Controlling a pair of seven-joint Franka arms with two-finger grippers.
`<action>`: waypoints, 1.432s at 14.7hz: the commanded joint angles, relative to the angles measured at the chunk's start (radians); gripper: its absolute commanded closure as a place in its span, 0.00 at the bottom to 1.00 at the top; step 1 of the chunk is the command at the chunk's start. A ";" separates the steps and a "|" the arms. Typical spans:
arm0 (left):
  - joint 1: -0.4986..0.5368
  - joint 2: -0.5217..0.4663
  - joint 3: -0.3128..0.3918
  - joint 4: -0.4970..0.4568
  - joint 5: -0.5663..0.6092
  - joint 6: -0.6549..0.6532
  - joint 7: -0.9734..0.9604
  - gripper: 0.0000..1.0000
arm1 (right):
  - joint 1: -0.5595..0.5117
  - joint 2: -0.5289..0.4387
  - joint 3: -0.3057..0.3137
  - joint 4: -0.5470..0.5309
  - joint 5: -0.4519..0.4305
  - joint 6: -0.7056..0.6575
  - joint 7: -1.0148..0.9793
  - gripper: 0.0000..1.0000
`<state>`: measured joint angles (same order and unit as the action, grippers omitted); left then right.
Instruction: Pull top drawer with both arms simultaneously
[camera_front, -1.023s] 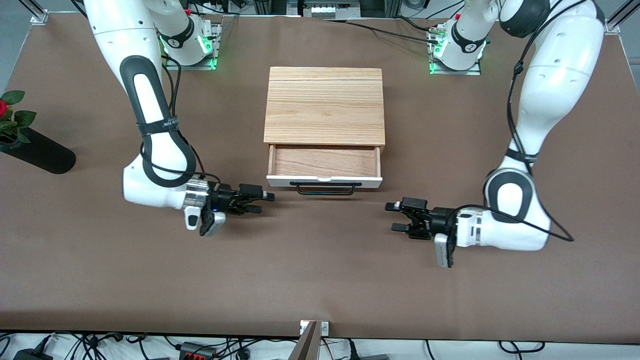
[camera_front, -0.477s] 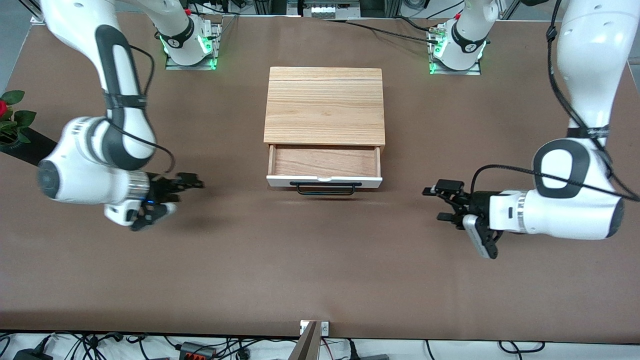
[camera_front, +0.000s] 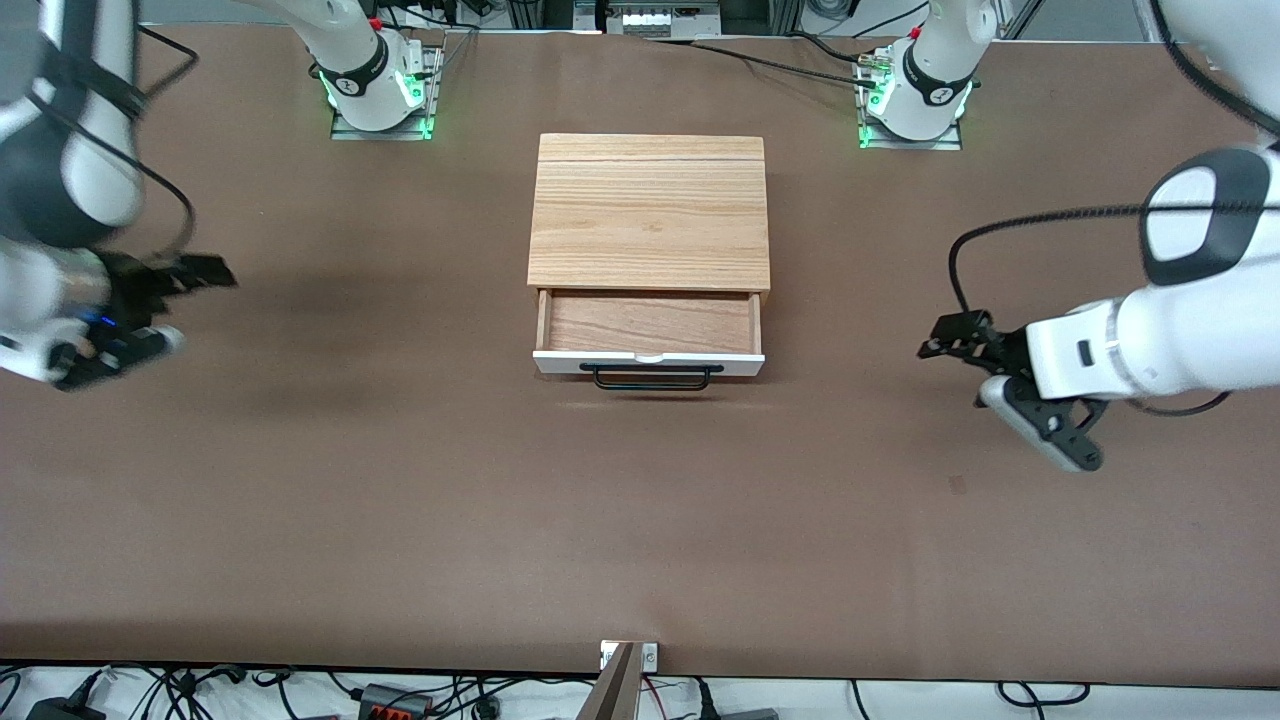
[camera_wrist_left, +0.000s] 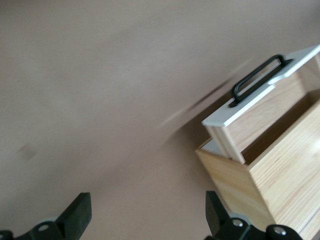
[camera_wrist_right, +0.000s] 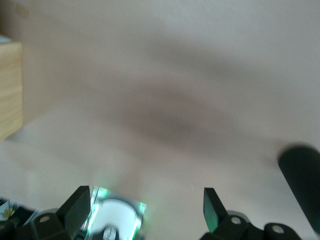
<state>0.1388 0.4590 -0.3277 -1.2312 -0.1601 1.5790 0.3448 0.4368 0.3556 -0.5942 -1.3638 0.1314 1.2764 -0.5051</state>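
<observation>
A brown bench (camera_front: 640, 520) carries a wooden cabinet (camera_front: 649, 212) at its middle, the top drawer (camera_front: 649, 340) pulled partway out toward the front camera. The left gripper (camera_front: 948, 341) hangs over the bench's left-arm end, jaws released. The right gripper (camera_front: 195, 280), blurred and partly cut off, hangs over the other end, jaws likewise released.

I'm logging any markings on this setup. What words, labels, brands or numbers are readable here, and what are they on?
No text can be read anywhere.
Right arm's base collar: a small dark mark, too small to read.
Left arm's base collar: the same kind of mark, too small to read.
Top drawer, its black handle and the wooden cabinet lid: no markings.
Left gripper and right gripper: no legible label.
</observation>
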 joint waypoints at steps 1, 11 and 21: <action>0.010 -0.094 0.019 -0.024 0.097 -0.049 -0.207 0.00 | 0.007 0.020 -0.038 0.150 -0.021 -0.156 0.014 0.00; 0.016 -0.403 0.007 -0.369 0.163 -0.036 -0.503 0.00 | -0.067 -0.043 0.095 0.172 -0.092 -0.184 0.113 0.00; 0.013 -0.516 0.006 -0.522 0.119 0.107 -0.544 0.00 | -0.530 -0.425 0.637 -0.431 -0.161 0.288 0.482 0.00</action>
<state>0.1462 -0.0333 -0.3222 -1.7429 -0.0221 1.6723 -0.2113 -0.0669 0.0259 0.0137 -1.6514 -0.0173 1.4891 -0.1044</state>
